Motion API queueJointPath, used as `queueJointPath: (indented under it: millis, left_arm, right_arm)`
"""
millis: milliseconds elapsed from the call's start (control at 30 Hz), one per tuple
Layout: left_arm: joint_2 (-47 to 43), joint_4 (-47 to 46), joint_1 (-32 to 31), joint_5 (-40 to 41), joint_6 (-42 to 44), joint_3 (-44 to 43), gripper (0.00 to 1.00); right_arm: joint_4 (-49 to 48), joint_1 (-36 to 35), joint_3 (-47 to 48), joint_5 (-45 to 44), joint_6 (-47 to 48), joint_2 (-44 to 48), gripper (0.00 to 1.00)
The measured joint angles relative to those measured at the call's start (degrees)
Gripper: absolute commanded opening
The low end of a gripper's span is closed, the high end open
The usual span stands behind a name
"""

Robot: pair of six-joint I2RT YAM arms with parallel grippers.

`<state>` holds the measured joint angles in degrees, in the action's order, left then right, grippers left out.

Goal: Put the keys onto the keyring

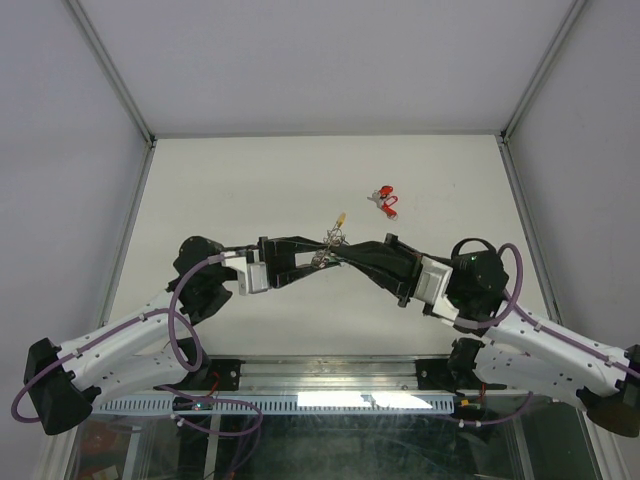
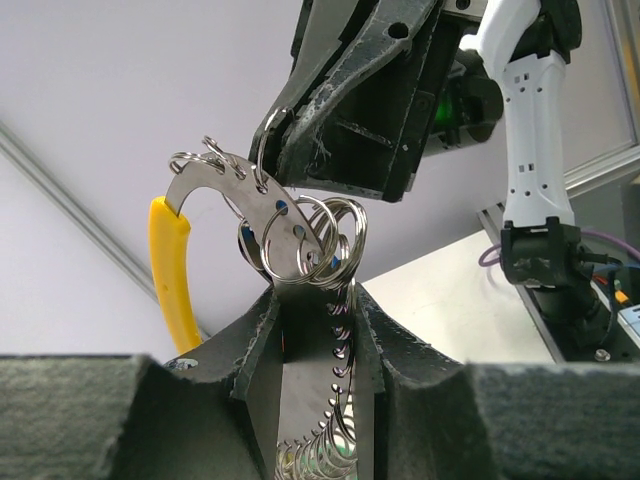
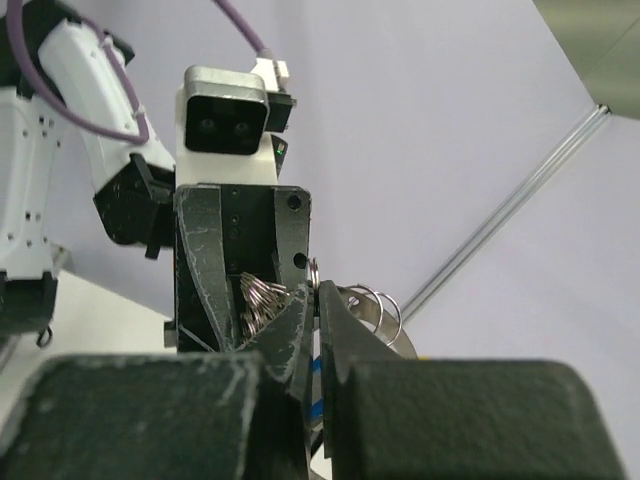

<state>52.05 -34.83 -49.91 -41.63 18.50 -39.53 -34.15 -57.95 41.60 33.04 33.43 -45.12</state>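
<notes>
Above white table [image 1: 250, 190], keyring [image 1: 333, 243] aloft.

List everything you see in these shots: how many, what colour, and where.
keyring: one, yellow arc plus silver metal, held in the air between both grippers
split rings: several, silver, bunched on the keyring
red-tagged keys: one small cluster, red and metal, lying on the table beyond the grippers, toward the right
table: one, white, under everything
left arm, right arm: two, white with black joints, at the near edge
left gripper: one, black, shut on the keyring's metal part
right gripper: one, black, shut on the keyring from the opposite side
</notes>
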Motion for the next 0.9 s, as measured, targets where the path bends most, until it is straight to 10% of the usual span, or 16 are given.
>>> queueJointPath:
  millis: [367,900]
  left_arm:
    - [1.31,-0.37,0.00,1.57,1.92,-1.92,0.00]
    - [-3.87,-1.25,-0.04,2.78,0.70,-2.14,0.48]
  right_arm:
    - [-24.98,-0.13,-5.62,-7.26,-19.56,-6.25,0.00]
    - [-34.93,-0.26,-10.54,-11.15,-17.09,-5.14,0.00]
